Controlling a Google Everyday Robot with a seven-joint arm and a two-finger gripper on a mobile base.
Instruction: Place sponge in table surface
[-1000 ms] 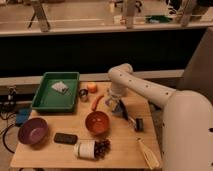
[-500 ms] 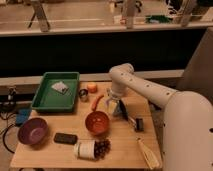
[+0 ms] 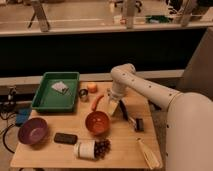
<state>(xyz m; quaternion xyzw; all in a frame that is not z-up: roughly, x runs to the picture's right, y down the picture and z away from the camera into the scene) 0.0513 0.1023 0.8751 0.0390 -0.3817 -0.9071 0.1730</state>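
The light-brown wooden table surface (image 3: 125,145) fills the lower middle of the camera view. My gripper (image 3: 113,107) hangs from the white arm (image 3: 145,90) and points down at the tabletop, just right of an orange carrot (image 3: 97,101) and behind an orange bowl (image 3: 97,122). A pale shape sits at the gripper's tip, low over the wood; I cannot tell whether it is the sponge or part of the gripper. A small yellow-orange block (image 3: 92,87) lies near the table's back edge. A pale crumpled item (image 3: 60,87) lies in the green tray (image 3: 44,103).
A small tin (image 3: 83,94) stands beside the tray. A purple bowl (image 3: 32,131), a black flat object (image 3: 65,138), a white cup (image 3: 85,149) with dark grapes (image 3: 103,147), a black tool (image 3: 135,121) and a pale long item (image 3: 148,153) lie on the table.
The arm and gripper have barely moved, staying low over the table beside the carrot. Nothing else has shifted.
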